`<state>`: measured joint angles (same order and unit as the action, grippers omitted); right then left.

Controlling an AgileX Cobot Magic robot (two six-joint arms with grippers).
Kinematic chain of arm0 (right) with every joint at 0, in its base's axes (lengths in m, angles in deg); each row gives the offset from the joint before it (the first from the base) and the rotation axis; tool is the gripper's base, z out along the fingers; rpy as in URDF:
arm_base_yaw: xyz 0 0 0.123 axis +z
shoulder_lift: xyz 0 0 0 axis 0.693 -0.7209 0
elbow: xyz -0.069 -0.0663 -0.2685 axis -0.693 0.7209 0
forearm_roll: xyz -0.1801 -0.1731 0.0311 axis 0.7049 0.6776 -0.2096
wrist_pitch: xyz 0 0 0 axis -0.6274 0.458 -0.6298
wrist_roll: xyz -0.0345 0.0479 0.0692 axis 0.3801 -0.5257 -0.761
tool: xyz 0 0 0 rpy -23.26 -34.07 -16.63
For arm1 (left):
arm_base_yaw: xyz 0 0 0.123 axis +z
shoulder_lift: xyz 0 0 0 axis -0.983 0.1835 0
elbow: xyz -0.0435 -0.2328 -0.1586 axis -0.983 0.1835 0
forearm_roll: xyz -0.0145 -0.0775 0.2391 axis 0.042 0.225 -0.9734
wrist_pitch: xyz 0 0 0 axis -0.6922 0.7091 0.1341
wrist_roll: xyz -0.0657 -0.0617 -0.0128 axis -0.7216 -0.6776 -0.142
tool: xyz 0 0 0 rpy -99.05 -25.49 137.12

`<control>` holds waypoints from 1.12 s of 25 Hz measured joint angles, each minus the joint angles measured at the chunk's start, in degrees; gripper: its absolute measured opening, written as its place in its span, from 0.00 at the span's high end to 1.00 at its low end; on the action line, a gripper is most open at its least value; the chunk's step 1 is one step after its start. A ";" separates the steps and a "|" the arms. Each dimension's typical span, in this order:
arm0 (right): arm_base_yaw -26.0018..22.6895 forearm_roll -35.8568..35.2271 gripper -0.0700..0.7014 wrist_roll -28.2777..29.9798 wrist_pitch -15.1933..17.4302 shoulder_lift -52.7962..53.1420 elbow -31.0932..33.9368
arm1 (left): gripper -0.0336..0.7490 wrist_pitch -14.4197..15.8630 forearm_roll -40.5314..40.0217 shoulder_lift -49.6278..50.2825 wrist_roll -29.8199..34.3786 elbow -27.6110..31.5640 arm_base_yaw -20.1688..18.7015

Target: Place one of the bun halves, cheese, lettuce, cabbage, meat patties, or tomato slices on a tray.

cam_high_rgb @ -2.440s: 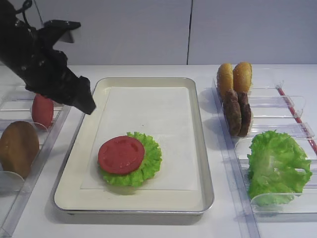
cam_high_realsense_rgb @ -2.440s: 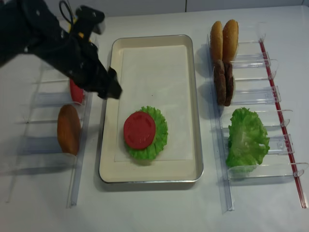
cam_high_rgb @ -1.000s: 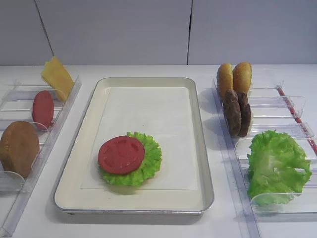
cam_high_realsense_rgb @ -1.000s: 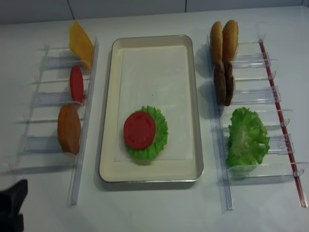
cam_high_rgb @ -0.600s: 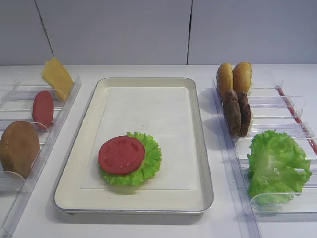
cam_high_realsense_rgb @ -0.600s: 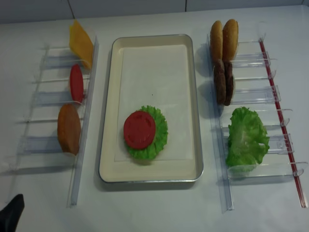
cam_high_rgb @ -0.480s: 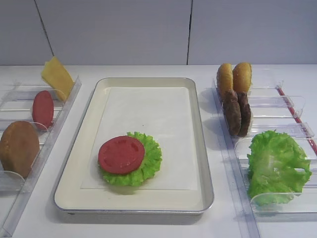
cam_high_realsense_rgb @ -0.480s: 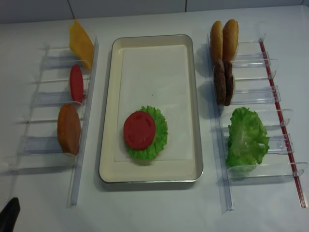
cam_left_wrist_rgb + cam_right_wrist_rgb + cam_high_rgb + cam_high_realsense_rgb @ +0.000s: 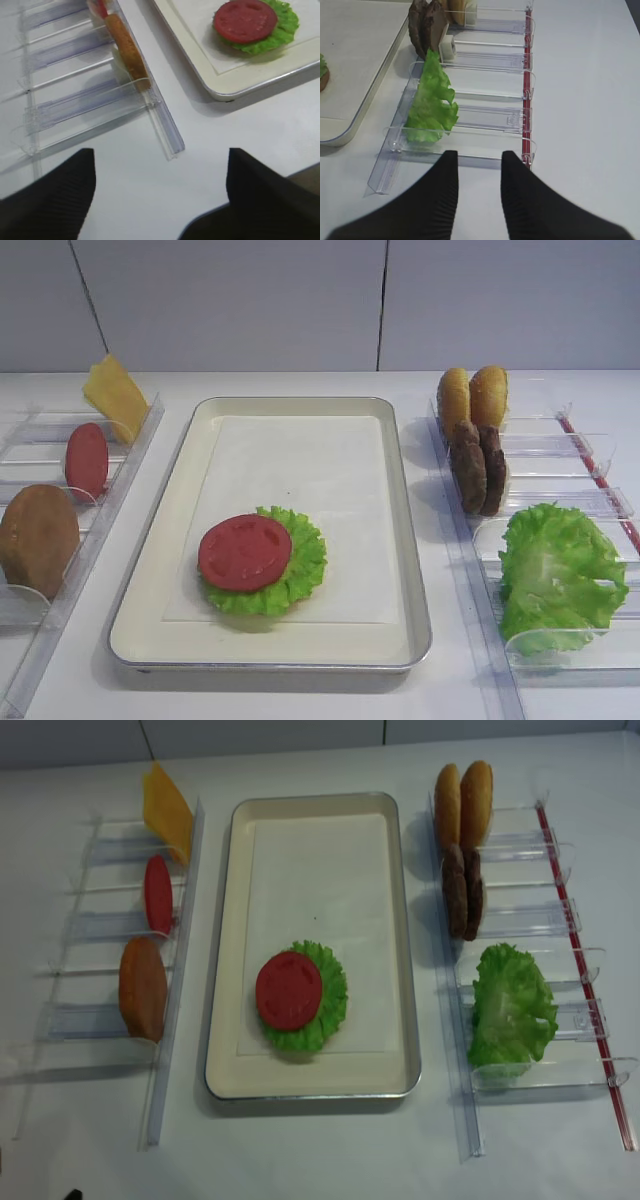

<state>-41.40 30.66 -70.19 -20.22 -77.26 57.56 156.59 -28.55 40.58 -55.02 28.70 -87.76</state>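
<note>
white tabletop (image 9: pixel 300 695), pale panelled wall (image 9: pixel 230 300)

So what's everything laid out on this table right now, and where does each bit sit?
Cream rectangular tray: one, centre of table.
Flat red tomato slices: two; one on the tray's lettuce, one upright in the left rack.
Green lettuce leaves: two; one under the tomato, one in the right rack.
Thin yellow cheese slice: one, far end of left rack.
Large brown bun half: one, near end of left rack.
Small golden bun halves: two, far end of right rack.
Dark rough meat patties: two, right rack.
Clear plastic racks: both sides of tray.
Left gripper: black, open, empty.
Right gripper: black, open, empty.
</note>
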 joint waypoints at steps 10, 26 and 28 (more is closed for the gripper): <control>0.00 0.00 0.59 0.00 0.00 0.00 0.00 | 0.37 -0.86 -7.29 -0.06 -11.36 0.00 -0.92; 0.00 0.00 0.59 0.00 0.00 0.00 0.00 | 0.37 -0.98 -8.67 -0.06 -11.94 0.00 1.97; 0.00 0.00 0.59 0.00 0.00 0.00 0.00 | 0.37 -0.98 -8.67 -0.06 -11.94 0.00 5.15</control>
<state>-41.40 30.66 -70.19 -20.22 -77.26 57.56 155.61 -37.22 40.52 -66.96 28.70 -82.61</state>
